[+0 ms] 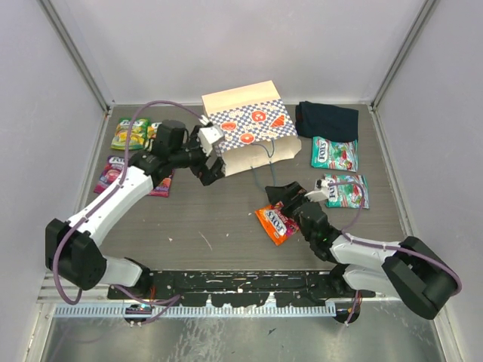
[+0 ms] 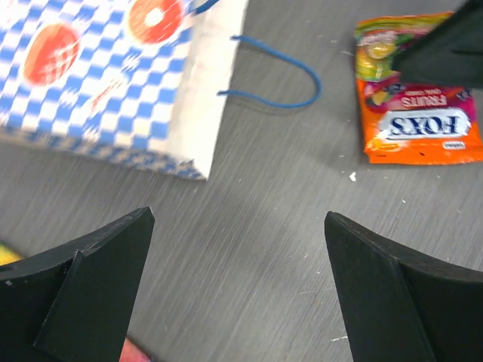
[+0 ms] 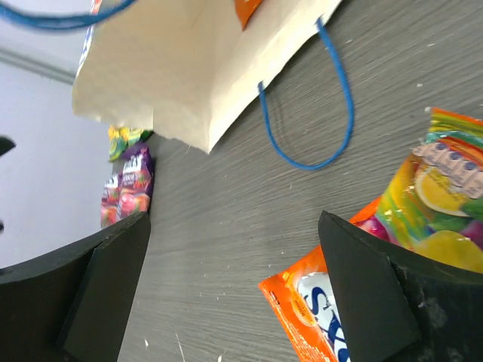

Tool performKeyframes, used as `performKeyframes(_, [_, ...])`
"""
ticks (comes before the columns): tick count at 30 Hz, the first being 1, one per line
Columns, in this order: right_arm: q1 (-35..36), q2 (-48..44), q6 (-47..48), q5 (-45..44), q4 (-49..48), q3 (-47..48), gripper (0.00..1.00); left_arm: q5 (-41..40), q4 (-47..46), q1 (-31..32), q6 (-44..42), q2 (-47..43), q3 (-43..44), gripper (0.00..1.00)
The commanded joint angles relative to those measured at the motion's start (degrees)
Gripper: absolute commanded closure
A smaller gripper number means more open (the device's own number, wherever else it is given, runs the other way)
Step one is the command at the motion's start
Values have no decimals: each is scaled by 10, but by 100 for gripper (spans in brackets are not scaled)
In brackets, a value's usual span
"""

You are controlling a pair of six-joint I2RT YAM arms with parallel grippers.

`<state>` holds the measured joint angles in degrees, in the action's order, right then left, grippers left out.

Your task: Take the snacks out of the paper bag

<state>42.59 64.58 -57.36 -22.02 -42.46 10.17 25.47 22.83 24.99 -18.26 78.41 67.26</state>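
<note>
The paper bag point(image 1: 247, 127) lies on its side at the back middle, its blue string handle point(image 1: 264, 151) on the table. My left gripper point(image 1: 212, 172) is open and empty, just in front of the bag's left corner; the left wrist view shows the gripper point(image 2: 238, 219) over bare table, with the bag point(image 2: 113, 83) above. My right gripper point(image 1: 281, 197) is open and empty over the top of an orange pouch point(image 1: 275, 222). In the right wrist view the gripper point(image 3: 234, 219) has its right finger over that pouch point(image 3: 306, 298), which lies flat on the table.
Two teal-white pouches point(image 1: 334, 153) point(image 1: 347, 190) lie right of the bag. Two green-yellow pouches point(image 1: 130, 134) and purple pouches point(image 1: 112, 173) lie at the left. A dark navy folded cloth point(image 1: 326, 118) sits at the back right. Walls enclose the table.
</note>
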Motion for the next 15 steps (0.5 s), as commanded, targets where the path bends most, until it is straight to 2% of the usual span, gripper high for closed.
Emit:
performKeyframes(1, [-32,-40,-58,-10,-39,8,1,50,-22,46,-129,6,35,2])
performKeyframes(4, [-53,-48,-49,-7,-20,19,2,-29,-16,89,-164,45,63,2])
performKeyframes(8, [-92,-36,-71,19,-36,15,2,-85,-44,136,-205,106,100,2])
performKeyframes(15, [-141,5,-122,64,-83,4,5,-84,-170,169,-233,202,148,2])
